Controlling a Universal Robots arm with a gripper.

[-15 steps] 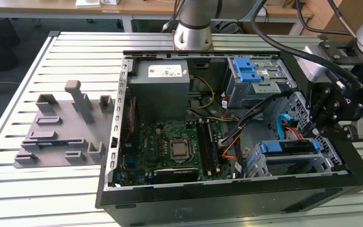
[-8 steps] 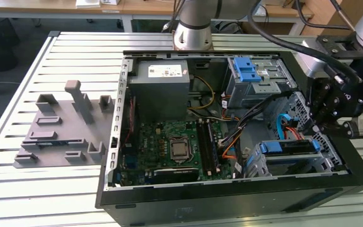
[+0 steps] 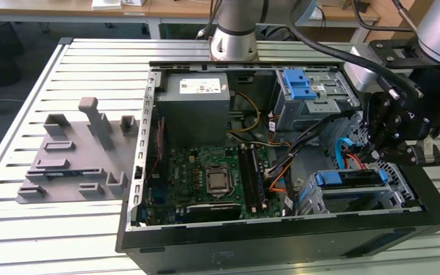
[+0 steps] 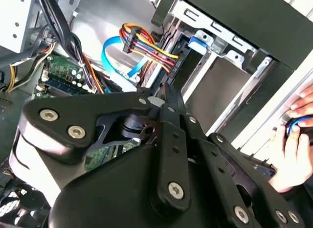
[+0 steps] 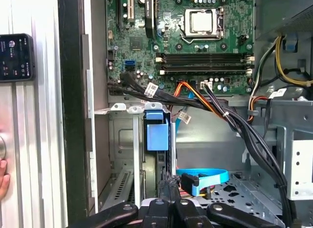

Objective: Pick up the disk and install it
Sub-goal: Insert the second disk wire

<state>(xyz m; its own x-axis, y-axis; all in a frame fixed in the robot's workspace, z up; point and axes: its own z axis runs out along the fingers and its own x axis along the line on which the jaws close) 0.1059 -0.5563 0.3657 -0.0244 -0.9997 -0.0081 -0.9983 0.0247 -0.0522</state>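
The disk (image 3: pixel 347 179) sits in the metal bay at the lower corner of the open computer case (image 3: pixel 281 243), on the exterior view's right, its blue bracket facing up. In the first wrist view the disk (image 5: pixel 157 132) stands edge-on in the bay between metal walls. My gripper (image 3: pixel 374 153) hangs just above that bay, fingers shut together with nothing between them. In the second wrist view the gripper (image 4: pixel 166 93) points its tips at the disk's (image 4: pixel 198 42) near end, close to the coloured power cable; whether they touch it I cannot tell.
Inside the case are a grey power-supply box (image 3: pixel 197 106), a green motherboard (image 3: pixel 212 177), a silver cage with a blue latch (image 3: pixel 304 89) and a blue data cable (image 5: pixel 205 176). A grey fixture (image 3: pixel 75 154) lies on the table. A person's hand (image 4: pixel 293 135) rests beside the case.
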